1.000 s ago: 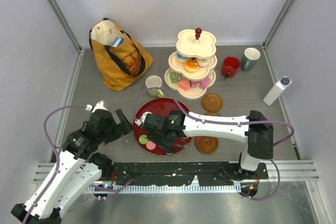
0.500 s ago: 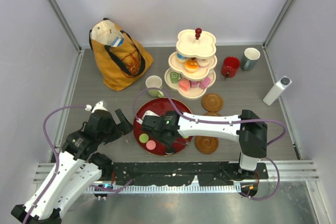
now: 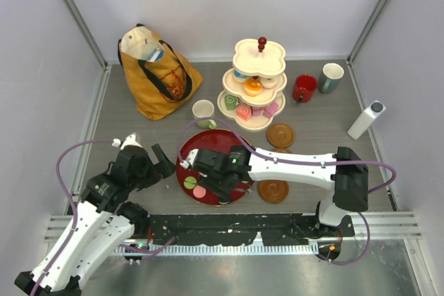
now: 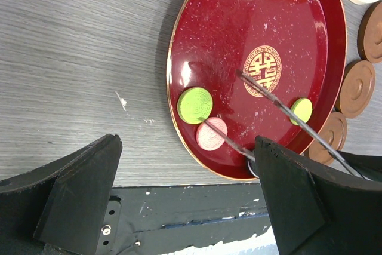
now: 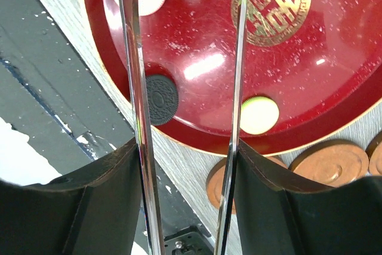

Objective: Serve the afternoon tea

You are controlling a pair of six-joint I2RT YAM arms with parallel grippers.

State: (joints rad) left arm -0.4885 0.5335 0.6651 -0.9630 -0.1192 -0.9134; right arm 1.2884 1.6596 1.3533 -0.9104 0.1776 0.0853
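My right gripper point(image 3: 225, 171) is part open on a pair of metal tongs point(image 5: 134, 58) and holds them over the front of the dark-red tray point(image 3: 208, 142). The tong blades stand apart with nothing between them. On the tray lie a green macaron point(image 4: 194, 105), a pink one point(image 4: 212, 134), a yellow-green one point(image 5: 259, 115) and a dark cookie point(image 5: 161, 100). My left gripper point(image 3: 161, 163) is open and empty just left of the tray. The red mug point(image 3: 304, 88) and grey-blue mug point(image 3: 331, 76) stand at the back right. The pale green mug point(image 3: 203, 110) stands behind the tray.
A cream three-tier stand point(image 3: 255, 84) holding several pastries stands behind the tray. Brown coasters point(image 3: 280, 134) lie right of the tray. The mustard-yellow tote bag point(image 3: 156, 74) sits at the back left. A white bottle point(image 3: 366, 119) stands at the far right.
My right arm swung a little left and then back right, with the tongs staying over the tray's front part. The left arm has not moved.
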